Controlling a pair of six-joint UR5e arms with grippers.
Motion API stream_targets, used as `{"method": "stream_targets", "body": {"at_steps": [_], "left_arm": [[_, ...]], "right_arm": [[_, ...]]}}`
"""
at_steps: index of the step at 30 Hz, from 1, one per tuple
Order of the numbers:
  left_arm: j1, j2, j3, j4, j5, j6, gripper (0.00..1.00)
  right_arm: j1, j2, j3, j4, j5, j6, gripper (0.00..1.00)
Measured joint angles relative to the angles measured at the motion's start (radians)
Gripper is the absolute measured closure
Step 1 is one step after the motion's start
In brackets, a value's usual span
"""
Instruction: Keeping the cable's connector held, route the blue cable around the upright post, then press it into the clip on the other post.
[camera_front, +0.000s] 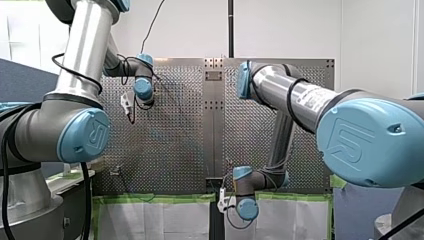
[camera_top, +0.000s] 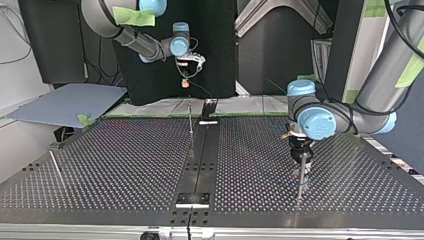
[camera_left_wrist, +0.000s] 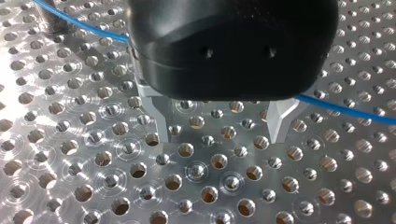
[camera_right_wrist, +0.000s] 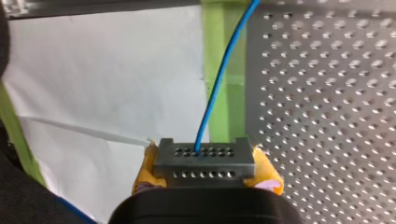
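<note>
Two hands, right hand (camera_right_wrist: 205, 169) pinching connector (camera_right_wrist: 204, 157) of blue cable (camera_right_wrist: 224, 70), left hand (camera_left_wrist: 219, 134) spread

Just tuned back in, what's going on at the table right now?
My right claw is shut on the connector, held up beyond the table's edge, with the cable running out of it. My left claw is open and empty, low over the table near a post; the cable runs past it, ungripped.
</note>
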Motion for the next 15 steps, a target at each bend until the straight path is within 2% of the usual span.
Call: {"method": "stream_targets", "body": {"at_steps": [5, 15], "left_arm": [[-0.002, 0.0, 0.0, -0.004, -0.001, -0.005, 0.0], [-0.005, 0.0, 0.0, -0.01, -0.004, -0.02, 0.0]], "right_arm": [[0.009, -0.033, 0.049, -0.048, 0.011, -0.015, 1.0], [0.008, -0.128, 0.148, -0.148, 0.011, -0.019, 1.0]]}}
